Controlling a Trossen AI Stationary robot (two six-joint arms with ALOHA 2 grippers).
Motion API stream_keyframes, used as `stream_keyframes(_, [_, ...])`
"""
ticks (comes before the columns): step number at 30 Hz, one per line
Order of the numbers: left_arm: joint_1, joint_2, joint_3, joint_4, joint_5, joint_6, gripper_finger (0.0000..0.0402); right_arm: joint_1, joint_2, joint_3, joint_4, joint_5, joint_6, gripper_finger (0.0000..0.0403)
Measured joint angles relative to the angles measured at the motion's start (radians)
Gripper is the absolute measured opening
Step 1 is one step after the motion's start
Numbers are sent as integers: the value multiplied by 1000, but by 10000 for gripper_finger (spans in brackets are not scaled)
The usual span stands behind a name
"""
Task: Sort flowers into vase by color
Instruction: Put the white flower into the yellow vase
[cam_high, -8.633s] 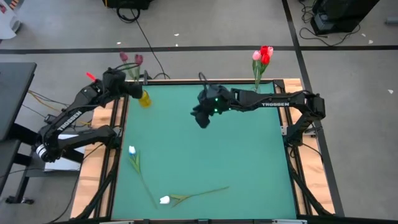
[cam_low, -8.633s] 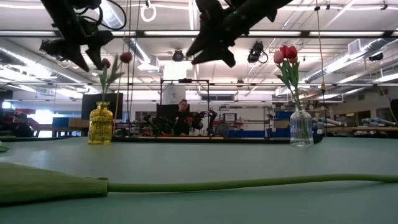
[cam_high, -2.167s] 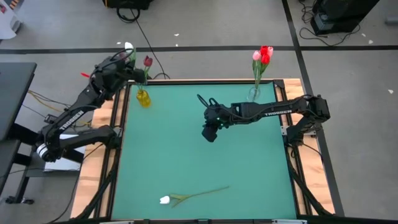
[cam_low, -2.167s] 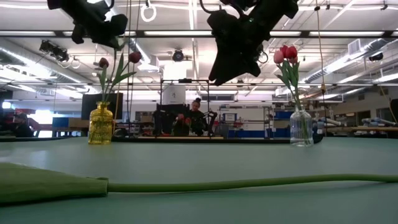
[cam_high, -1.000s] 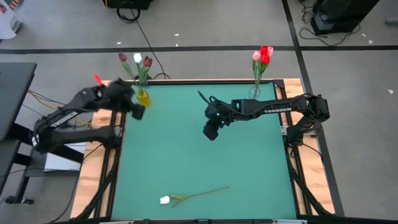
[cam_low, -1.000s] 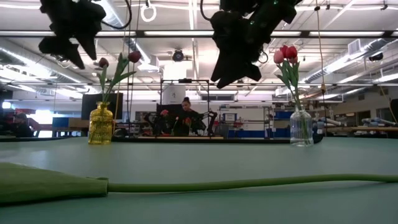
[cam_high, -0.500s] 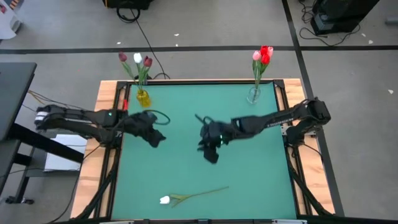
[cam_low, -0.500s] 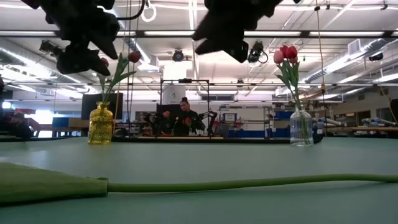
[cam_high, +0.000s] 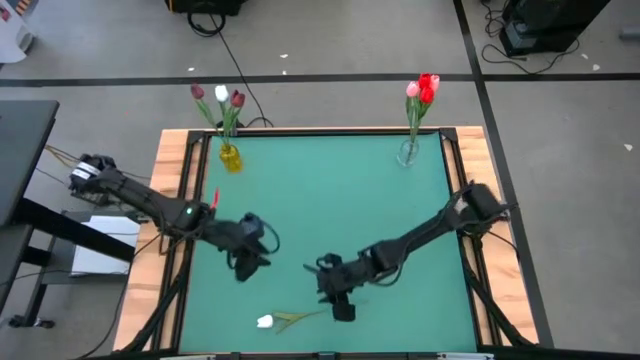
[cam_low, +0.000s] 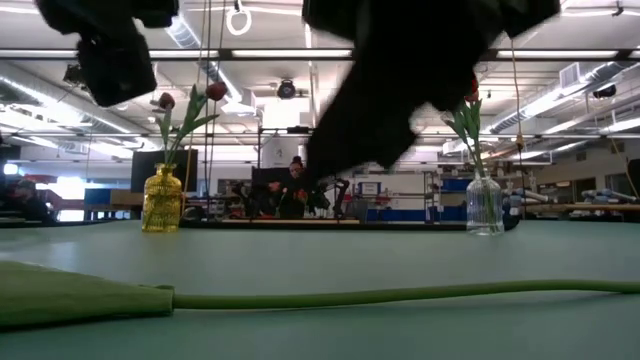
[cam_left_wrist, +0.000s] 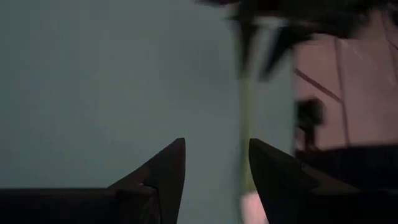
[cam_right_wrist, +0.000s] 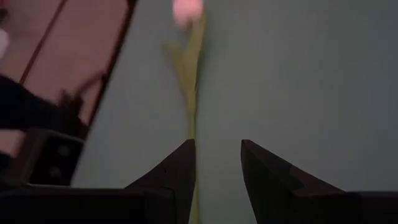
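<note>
While the high view hides finger gaps, wrist views show both: right gripper (cam_right_wrist: 217, 158) open over the white tulip (cam_high: 265, 321) (stem beside); left gripper (cam_left_wrist: 214, 162) open.

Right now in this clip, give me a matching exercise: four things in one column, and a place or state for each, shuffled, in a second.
Things:
1. yellow vase
2. clear vase
3. white tulip
4. right gripper

Places or states:
A. lying flat on the green mat near the front edge
B. back left of the mat, holding dark red and white tulips
C. low over the lying stem, fingers apart
D. back right of the mat, holding pink and red tulips

Pairs: 1-B, 2-D, 3-A, 4-C
</note>
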Motion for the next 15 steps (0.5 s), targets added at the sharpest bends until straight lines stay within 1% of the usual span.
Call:
stream_keyframes(4, [-85, 24, 0, -3, -18, 16, 181, 43, 82, 1, 37, -13, 49, 137])
stream_keyframes(9, [-154, 52, 0, 2, -39, -15, 181, 92, 126, 39, 38, 14, 56, 135])
stream_keyframes(14, [-182, 70, 0, -11, -45, -17, 181, 118, 130, 45, -68, 149, 63, 130])
stream_keyframes(15, [-185, 70, 0, -12, -45, -18, 181, 118, 132, 44, -82, 157, 61, 128])
